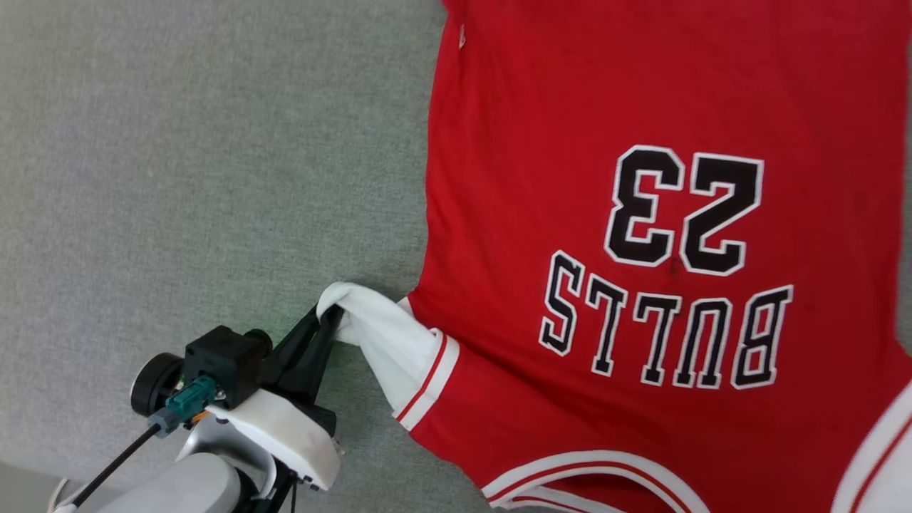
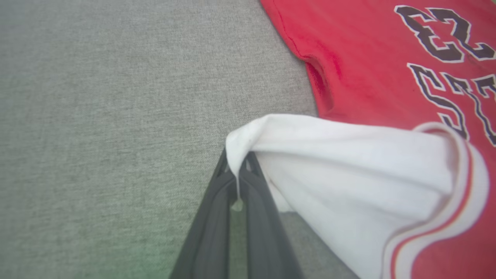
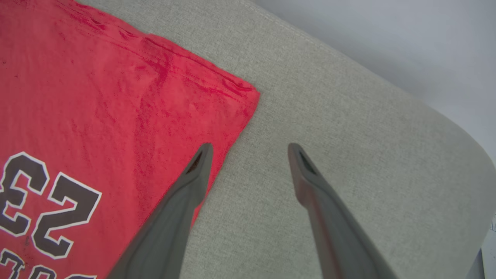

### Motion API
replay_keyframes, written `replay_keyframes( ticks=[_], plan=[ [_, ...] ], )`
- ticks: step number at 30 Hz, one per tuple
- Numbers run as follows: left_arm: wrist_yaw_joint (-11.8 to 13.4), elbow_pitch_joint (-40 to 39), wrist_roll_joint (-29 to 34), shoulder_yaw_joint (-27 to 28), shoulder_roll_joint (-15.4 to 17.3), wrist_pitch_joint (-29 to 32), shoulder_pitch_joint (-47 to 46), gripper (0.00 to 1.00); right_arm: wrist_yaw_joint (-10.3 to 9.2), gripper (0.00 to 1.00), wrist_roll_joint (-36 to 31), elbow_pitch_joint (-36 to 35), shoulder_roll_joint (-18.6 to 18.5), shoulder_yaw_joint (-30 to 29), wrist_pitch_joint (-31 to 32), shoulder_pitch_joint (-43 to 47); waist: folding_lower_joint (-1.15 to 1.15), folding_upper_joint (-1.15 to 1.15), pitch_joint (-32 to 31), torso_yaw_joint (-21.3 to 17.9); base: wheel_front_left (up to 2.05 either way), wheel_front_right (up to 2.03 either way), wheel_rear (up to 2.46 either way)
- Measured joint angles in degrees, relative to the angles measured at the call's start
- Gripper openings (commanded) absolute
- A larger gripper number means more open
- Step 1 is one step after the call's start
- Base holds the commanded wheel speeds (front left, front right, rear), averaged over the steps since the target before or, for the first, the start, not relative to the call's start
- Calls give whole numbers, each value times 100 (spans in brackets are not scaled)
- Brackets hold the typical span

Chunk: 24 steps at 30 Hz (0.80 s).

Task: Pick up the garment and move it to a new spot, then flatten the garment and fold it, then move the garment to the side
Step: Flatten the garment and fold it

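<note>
Left claw [image 1: 329,313] is shut tight, and it pinches the tip of a white sleeve [image 1: 385,342] of the garment [image 1: 641,107]. From the left wrist, the two dark fingers [image 2: 217,217] of this claw [image 2: 237,164] are pressed together with a small fold of the white sleeve [image 2: 348,166] between them. The sleeve is pulled out to the side, away from the red part. Near the claw it looks a little lifted off the desk [image 1: 178,178].

The garment is a red shirt. It lies spread flat on the grey cloth desk, on the right side of the head view. The black letters "BULLS 23" [image 1: 677,271] have white edges and face up. From the head they look upside down. A red and white stripe [image 1: 431,374] runs where the sleeve meets the red part. Another white bit with a red line [image 1: 880,456] peeks in at the bottom right corner.

Right claw [image 3: 250,149] is wide open and holds nothing. One finger [image 3: 182,201] is over the edge of the red garment [image 3: 97,97], near one of its corners. The other finger [image 3: 325,209] is over bare grey desk [image 3: 348,116]. These fingers do not touch the cloth. The round edge of the desk is close by.
</note>
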Motion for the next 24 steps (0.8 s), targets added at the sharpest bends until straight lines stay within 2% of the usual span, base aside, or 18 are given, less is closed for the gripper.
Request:
replay_keyframes(
  ticks=[5, 11, 17, 18, 19, 20, 24],
  plan=[
    [-2, -66, 193, 13, -166, -31, -147, 0, 0, 100, -365, 379, 254, -101, 387, -426, 0, 0, 413, 246, 0, 0, 0],
    [-36, -133, 405, 33, -301, -69, -309, 0, 0, 100, -650, 662, 419, -146, 372, -381, -1, 0, 847, 531, 0, 0, 0],
    [-59, -123, 461, 101, -341, -80, -315, 0, 0, 100, -624, 677, 415, -348, 281, -229, -2, 0, 932, 558, 0, 0, 0],
    [-60, -96, 497, 99, -330, -88, -315, 0, 0, 15, -636, 676, 428, -356, 266, -225, -3, 0, 925, 542, 0, 0, 0],
    [-87, -76, 486, 100, -336, -88, -315, 0, 0, 15, -648, 679, 437, -359, 236, -215, -2, 0, 906, 526, 0, 0, 0],
    [-94, -53, 476, 103, -338, -88, -313, 0, 0, 0, -666, 692, 468, -367, 203, -204, -2, 0, 880, 509, 0, 0, 0],
    [-94, 53, 447, 131, -336, -87, -279, 0, 0, 0, -692, 759, 572, -331, -36, -102, -2, 0, 689, 415, 0, 0, 0]
  ],
)
